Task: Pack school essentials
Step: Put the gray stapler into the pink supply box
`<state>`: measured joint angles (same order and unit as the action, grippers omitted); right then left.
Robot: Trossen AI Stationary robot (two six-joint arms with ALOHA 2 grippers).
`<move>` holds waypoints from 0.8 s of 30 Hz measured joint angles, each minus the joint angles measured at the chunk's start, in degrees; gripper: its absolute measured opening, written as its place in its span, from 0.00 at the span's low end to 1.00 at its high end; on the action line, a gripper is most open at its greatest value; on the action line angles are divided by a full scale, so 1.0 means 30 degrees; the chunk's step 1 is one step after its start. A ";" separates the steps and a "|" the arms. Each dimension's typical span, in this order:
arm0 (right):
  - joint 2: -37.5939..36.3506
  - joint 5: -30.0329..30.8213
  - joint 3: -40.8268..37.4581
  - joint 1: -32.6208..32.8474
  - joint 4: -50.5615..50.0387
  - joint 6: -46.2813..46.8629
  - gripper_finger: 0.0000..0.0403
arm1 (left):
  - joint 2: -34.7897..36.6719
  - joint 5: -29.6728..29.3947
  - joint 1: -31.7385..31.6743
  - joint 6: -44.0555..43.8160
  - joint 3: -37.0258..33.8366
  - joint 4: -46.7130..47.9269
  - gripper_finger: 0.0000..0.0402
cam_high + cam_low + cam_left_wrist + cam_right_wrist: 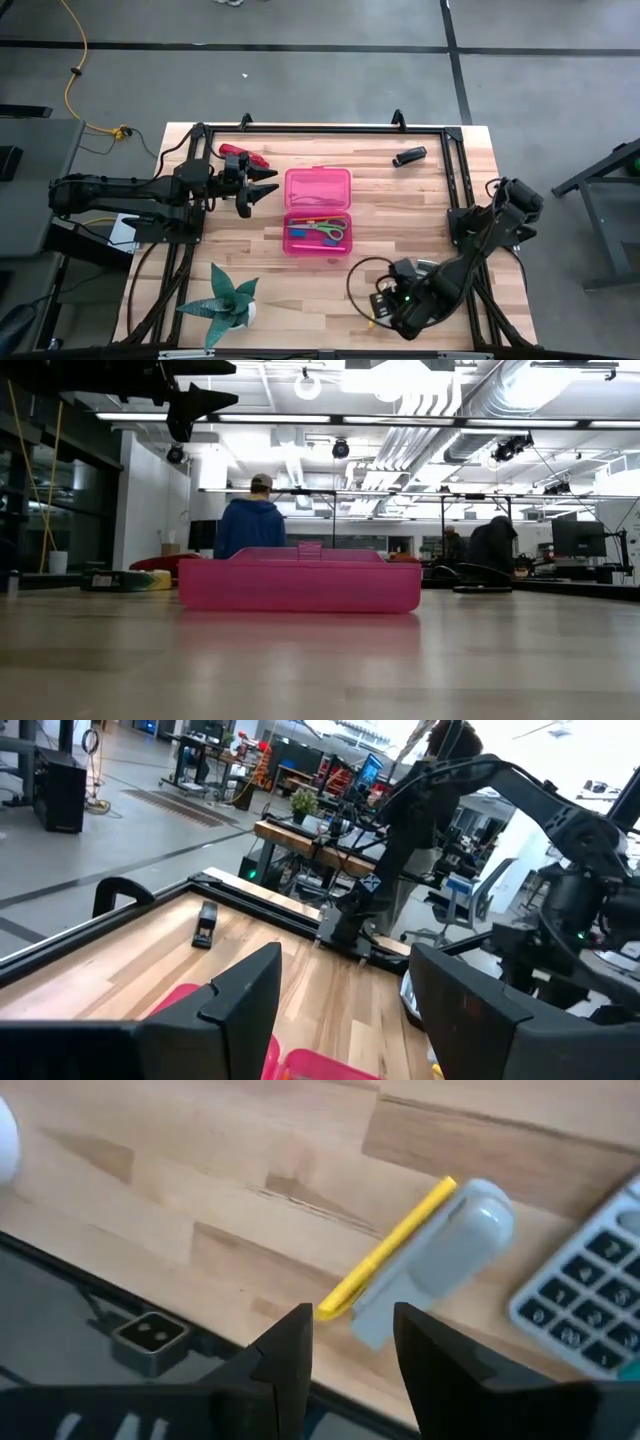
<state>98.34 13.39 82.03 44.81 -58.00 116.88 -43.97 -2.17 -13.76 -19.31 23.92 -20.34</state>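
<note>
Your school essentials are split between two spots. Some already lie in the open pink case (pixel 318 210) at the middle of the desk (pixel 420 215): green-handled scissors (pixel 322 230) and a few small coloured pieces beside them. Others sit at the desk's near right edge, where the right wrist view shows a yellow pencil (pixel 388 1247) lying against a grey block (pixel 440 1258), with a calculator (pixel 585 1295) just beside them.

Your right gripper (pixel 350 1342) hangs low over that pencil and block, its fingers parted narrowly and holding nothing.

Your left gripper (pixel 262 187) hovers just left of the case, above the desk, fingers (pixel 235 1005) half open and empty. A red tool (pixel 242 155) lies behind it, a black stapler (pixel 409 157) rests toward the far right, and a spiky green plant (pixel 226 305) stands at the near left corner.
</note>
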 joint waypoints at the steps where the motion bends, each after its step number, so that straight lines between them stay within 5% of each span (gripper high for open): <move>1: 0.0206 -0.0014 0.0024 -0.0128 0.0036 -0.0541 0.33 | 0.0000 0.0000 0.0000 -0.0006 -0.0006 0.0000 0.52; 10: 0.1326 -0.3641 -0.0129 -0.0885 0.0064 0.1548 0.36 | 0.0000 0.0000 0.0000 -0.0007 0.0000 -0.0007 0.52; 19: 0.2318 -0.4974 -0.0146 -0.0823 -0.0942 0.4560 0.60 | 0.0000 -0.0001 0.0001 -0.0007 0.0000 -0.0007 0.52; 24: 0.3580 -0.5174 -0.0151 -0.0999 0.0315 0.4751 0.64 | 0.0000 0.0000 0.0000 -0.0007 0.0000 -0.0007 0.52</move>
<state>109.08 -2.13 81.58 41.81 -57.05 131.13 -43.97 -2.17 -13.76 -19.33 23.92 -20.36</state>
